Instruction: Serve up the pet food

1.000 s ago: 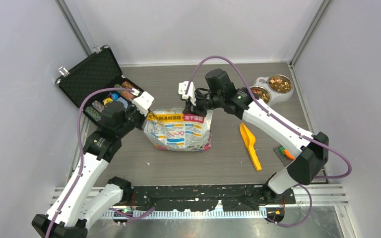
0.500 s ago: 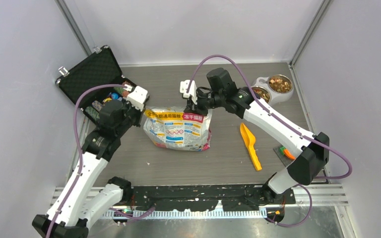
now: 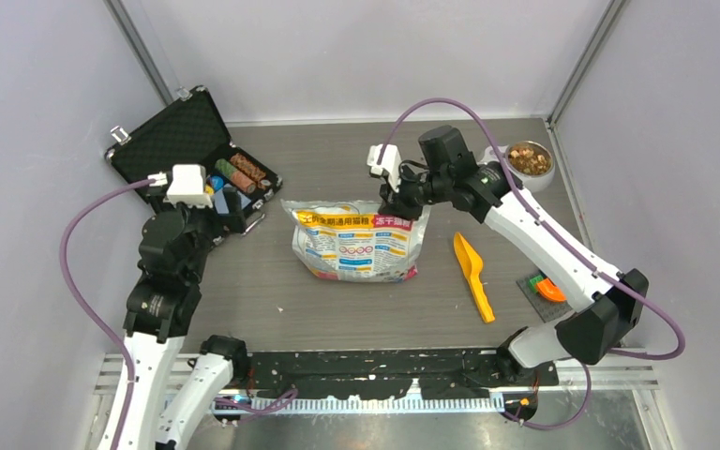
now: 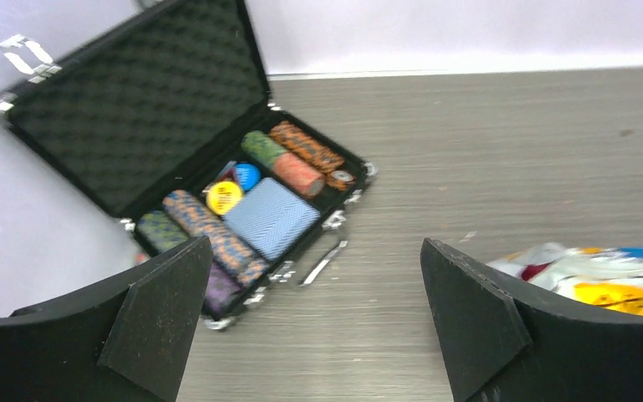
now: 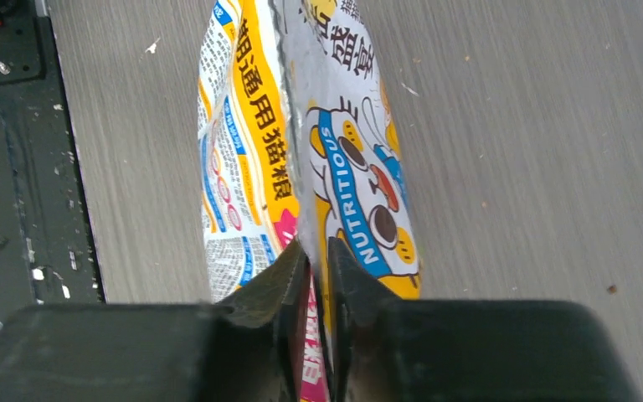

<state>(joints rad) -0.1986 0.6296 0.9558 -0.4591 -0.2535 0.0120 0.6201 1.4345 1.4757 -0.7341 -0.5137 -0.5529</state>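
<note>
The printed foil bag (image 3: 361, 242) stands upright mid-table; it also shows in the right wrist view (image 5: 259, 151) and at the right edge of the left wrist view (image 4: 603, 276). My right gripper (image 3: 397, 208) straddles its top right corner: the jaws (image 5: 318, 276) are slightly parted, the seam between them, so it is open by a narrow gap. My left gripper (image 3: 220, 208) is wide open and empty (image 4: 318, 318), left of the bag near the case. Pet food (image 3: 528, 157) fills the far bowl of the white double feeder (image 3: 502, 150); my right arm covers the other bowl.
An open black case (image 3: 197, 155) holding poker chips (image 4: 293, 159) lies at the far left. An orange scoop (image 3: 472, 272) lies right of the bag. A small orange and green item on a grey pad (image 3: 544, 286) sits at the right. Walls enclose three sides.
My left gripper let go of the bag's left corner, opened wide and drew back left. The right gripper carried the bag a little right and its jaws eased apart.
</note>
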